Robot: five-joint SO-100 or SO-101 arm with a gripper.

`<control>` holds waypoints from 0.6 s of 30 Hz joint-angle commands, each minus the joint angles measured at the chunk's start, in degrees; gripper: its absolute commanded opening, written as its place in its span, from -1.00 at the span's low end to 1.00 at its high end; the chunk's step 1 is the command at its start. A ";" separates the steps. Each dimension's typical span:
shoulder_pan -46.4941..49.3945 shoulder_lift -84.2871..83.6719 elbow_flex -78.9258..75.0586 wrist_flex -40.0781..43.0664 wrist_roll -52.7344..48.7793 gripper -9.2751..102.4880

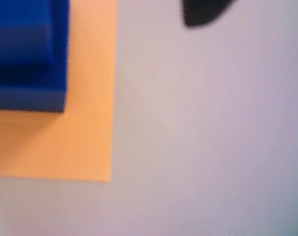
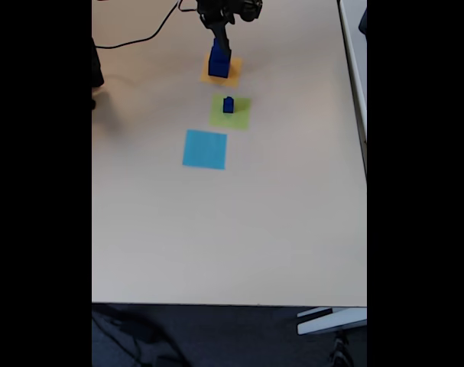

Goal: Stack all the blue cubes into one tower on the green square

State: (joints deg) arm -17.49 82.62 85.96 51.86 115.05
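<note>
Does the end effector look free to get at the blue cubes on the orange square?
Probably yes: the end effector hangs close by the blue cubes on the orange square, with nothing between them.

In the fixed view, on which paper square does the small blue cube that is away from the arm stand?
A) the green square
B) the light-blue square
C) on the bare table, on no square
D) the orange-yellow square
A: in the fixed view the small blue cube stands on the green square, between the orange-yellow square and the light-blue square.
</note>
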 commanded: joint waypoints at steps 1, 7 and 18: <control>-0.53 5.98 1.41 0.00 -0.79 -0.03; -0.53 7.29 5.10 -0.35 -1.67 -0.04; 0.00 7.29 5.71 -0.62 -2.02 -0.15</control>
State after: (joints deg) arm -17.93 85.17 91.85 51.86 113.64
